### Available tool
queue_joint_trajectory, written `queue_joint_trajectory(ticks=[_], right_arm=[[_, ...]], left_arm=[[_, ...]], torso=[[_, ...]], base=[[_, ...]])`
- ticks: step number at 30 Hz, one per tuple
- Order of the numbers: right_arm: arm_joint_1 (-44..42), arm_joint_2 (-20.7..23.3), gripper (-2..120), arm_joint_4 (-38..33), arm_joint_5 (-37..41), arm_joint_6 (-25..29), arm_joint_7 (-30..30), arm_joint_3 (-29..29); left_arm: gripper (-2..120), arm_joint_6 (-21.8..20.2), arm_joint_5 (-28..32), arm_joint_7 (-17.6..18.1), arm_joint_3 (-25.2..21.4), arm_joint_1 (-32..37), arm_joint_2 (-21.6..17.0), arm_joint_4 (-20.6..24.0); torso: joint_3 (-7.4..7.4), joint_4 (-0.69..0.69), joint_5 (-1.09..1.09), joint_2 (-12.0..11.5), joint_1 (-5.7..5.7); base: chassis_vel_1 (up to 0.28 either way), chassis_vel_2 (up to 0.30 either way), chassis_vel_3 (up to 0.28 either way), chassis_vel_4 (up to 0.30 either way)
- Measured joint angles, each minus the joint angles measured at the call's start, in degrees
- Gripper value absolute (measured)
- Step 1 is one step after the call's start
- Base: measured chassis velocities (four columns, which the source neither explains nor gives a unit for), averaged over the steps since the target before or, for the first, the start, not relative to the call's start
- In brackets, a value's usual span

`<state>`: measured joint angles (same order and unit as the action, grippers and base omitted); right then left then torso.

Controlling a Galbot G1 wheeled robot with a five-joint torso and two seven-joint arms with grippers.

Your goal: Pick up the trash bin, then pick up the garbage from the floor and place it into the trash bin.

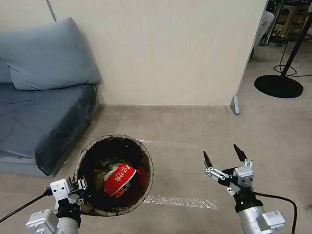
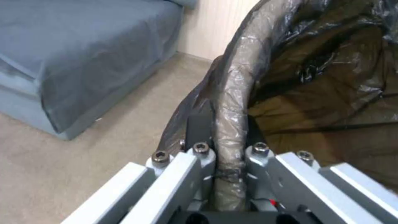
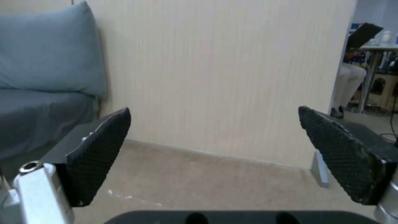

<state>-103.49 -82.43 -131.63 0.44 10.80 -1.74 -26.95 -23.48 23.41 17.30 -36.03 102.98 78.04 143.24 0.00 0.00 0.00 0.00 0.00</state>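
The trash bin (image 1: 145, 158), round with a dark bag liner, hangs low in front of me, held by its near left rim. My left gripper (image 1: 83, 189) is shut on that rim; the left wrist view shows the bag-wrapped rim (image 2: 232, 124) pinched between the two fingers. Inside the bin lies garbage: a red-and-white carton (image 1: 119, 178) on top of other crumpled pieces. My right gripper (image 1: 223, 155) is held above the floor to the right of the bin, open and empty, with its black textured pads (image 3: 99, 149) spread wide apart.
A grey-blue sofa (image 1: 28, 117) with a cushion (image 1: 45, 55) stands at the left. A beige partition wall (image 1: 167, 43) runs behind, ending at a metal foot (image 1: 234, 105). A black round stand base (image 1: 278, 86) sits at the right. The beige carpet (image 1: 200, 127) is open ahead.
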Motion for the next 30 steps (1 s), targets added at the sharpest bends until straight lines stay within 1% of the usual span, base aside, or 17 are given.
queue_joint_trajectory(ticks=[7,11,17,30], right_arm=[[-0.16,-1.56,100,-1.26,-1.07,-0.45,-0.47,-0.09],[-0.38,-1.65,100,-1.29,-1.4,-0.64,-0.47,0.15],[-0.14,-0.87,100,-1.59,-1.44,-2.77,-1.99,0.31],[0.21,0.55,100,-1.76,-0.18,-4.02,-2.84,0.52]], left_arm=[[3,0.11,-0.52,-0.67,0.28,-0.01,0.02,0.0],[3,0.14,-0.71,-0.99,0.28,0.02,-0.3,0.0],[3,0.16,-0.71,-1.09,0.28,-0.22,-0.26,0.0],[3,0.12,-0.75,-1.06,0.28,-0.28,0.38,0.0]], torso=[[0.0,0.0,0.0,0.0,0.0],[0.0,0.0,0.0,0.0,0.0],[0.0,0.0,0.0,0.0,0.0],[0.0,0.0,0.0,0.0,0.0]], base=[[0.0,0.0,0.0,0.0],[0.0,0.0,0.0,0.0],[0.005,0.011,0.008,0.006],[0.048,0.062,0.057,0.053]])
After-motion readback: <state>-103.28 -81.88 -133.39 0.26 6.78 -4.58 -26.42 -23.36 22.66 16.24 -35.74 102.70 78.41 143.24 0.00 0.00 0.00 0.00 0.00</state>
